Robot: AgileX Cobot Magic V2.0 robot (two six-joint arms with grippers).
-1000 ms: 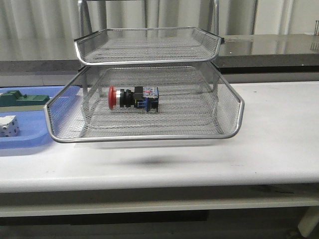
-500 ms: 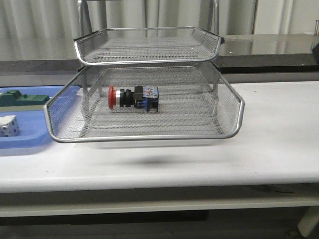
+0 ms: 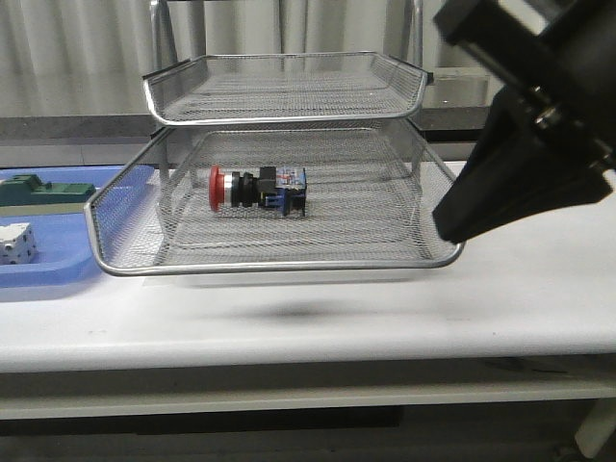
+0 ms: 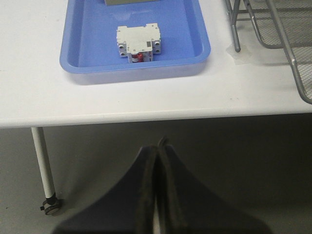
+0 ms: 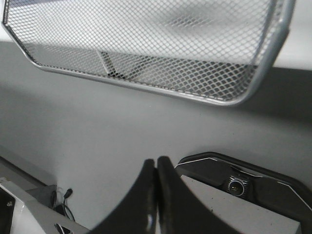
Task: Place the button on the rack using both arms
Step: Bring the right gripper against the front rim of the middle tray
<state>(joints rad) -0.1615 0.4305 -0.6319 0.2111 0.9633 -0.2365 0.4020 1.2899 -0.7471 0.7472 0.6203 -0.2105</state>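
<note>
Lying on its side at centre frame, the button [image 3: 258, 191] rests in the rack's [image 3: 279, 262] lower mesh tray on the desk [image 3: 539, 289]; a black arm [image 3: 539, 125], seemingly the right, fills the upper right. Both end effectors, left [image 4: 157, 146] and right [image 5: 156, 163], are pressed together, holding nothing.

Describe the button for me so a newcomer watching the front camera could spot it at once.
Find the silver wire-mesh rack in the middle of the white table. The button lies on its side in the pulled-out lower tray, under the top tray. Its red mushroom cap, black body and blue rear block mark it out; the green block and white cube sit in the blue tray.
</note>
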